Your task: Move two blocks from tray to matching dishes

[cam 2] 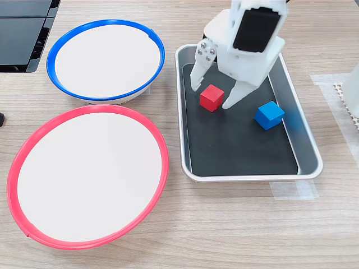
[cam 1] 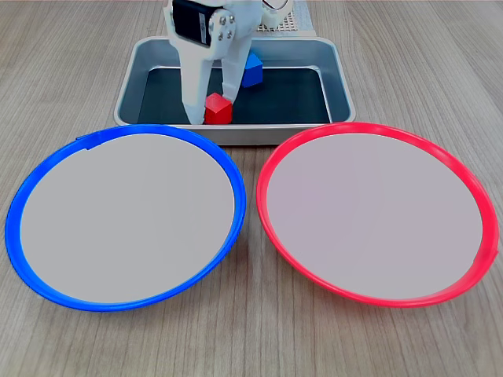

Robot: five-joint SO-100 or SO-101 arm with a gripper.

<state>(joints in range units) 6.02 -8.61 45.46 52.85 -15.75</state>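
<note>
A red block [cam 1: 218,109] [cam 2: 211,98] and a blue block [cam 1: 251,71] [cam 2: 269,115] both lie on the black floor of the grey tray [cam 1: 339,88] [cam 2: 309,152]. My white gripper [cam 1: 212,106] [cam 2: 213,94] reaches down into the tray and stands open, one finger on each side of the red block; whether the fingers touch it cannot be told. The blue block lies apart from the gripper. In front of the tray in the first exterior view sit the blue-rimmed dish [cam 1: 17,200] [cam 2: 104,23] and the red-rimmed dish [cam 1: 474,188] [cam 2: 163,162], both with nothing on them.
A black device [cam 2: 22,33] lies at the second exterior view's top left. A white perforated mat [cam 1: 287,20] [cam 2: 343,95] sits beyond the tray by the arm's base. Clear tape [cam 2: 291,190] is stuck on the wooden table beside the tray.
</note>
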